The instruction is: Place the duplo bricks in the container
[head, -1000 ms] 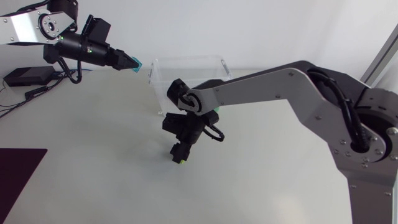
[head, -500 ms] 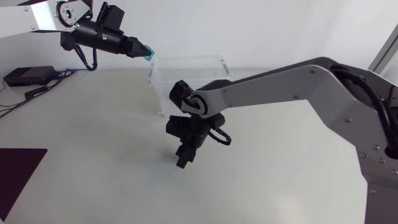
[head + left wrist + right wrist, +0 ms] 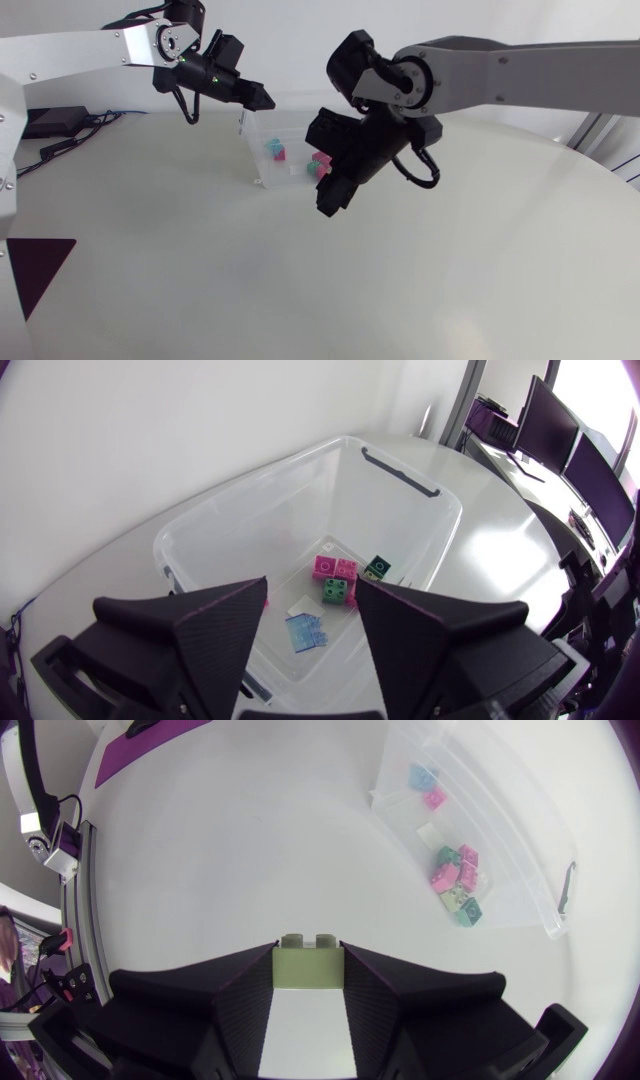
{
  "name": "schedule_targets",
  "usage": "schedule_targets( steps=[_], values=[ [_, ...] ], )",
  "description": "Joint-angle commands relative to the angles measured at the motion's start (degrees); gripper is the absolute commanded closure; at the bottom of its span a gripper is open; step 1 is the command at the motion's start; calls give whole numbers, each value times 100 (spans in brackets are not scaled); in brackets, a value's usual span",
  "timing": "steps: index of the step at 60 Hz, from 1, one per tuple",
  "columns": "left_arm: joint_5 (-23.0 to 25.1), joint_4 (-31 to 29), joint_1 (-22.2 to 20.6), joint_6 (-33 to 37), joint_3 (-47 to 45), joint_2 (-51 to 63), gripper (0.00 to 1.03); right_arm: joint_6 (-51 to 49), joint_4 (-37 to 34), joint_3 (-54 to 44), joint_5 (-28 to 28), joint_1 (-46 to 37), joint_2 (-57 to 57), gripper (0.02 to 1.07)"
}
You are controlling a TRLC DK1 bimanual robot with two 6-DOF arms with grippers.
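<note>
The white table (image 3: 450, 280) carries everything, and the right arm (image 3: 520, 75) comes in across it from its own side, while the left arm (image 3: 80, 50) comes in from the opposite side. Both converge on the clear container (image 3: 256, 160), which sits towards the far side of the table, probably so that either arm can reach over its open top. The left gripper (image 3: 312, 610) hangs directly over that opening with its fingers spread and nothing between them. This reads as a hand that has let go and is placed so that a drop falls inside the walls. The right gripper (image 3: 328, 200) is held up off the table just beside the container's near side, angled downward. From its own wrist view it is clamped on a pale green brick (image 3: 308, 965), one finger on either side, so this piece appears to be on its way to the container and not yet delivered. Several bricks already lie on the container floor: a pink brick (image 3: 335, 568), a green brick (image 3: 335, 590) touching it, a dark green brick (image 3: 377, 567) just beside them, and a blue brick (image 3: 308, 630) beneath the left gripper's gap.
</note>
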Motion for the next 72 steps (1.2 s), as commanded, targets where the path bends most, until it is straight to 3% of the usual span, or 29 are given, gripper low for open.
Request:
schedule_targets(
  steps=[1, 19, 42, 56, 72],
  values=[
    [-42, -125, -46, -99, 198, 148, 4, 84, -135, 146, 13, -257, -221, 79],
    [-183, -424, -2, -82, -356, -757, 4, 295, 32, 1043, -119, -899, -80, 78],
    [-798, -503, 130, 76, -1991, -2532, 4, 875, 612, 2388, -172, -1294, 764, 78],
    [-921, -494, 306, 120, -2879, -3420, 4, 1218, 1219, 2599, -172, -1408, 1229, 77],
    [-956, -476, 341, 138, -3450, -4132, 4, 1385, 1456, 2862, -40, -1285, 1660, 77]
  ],
)
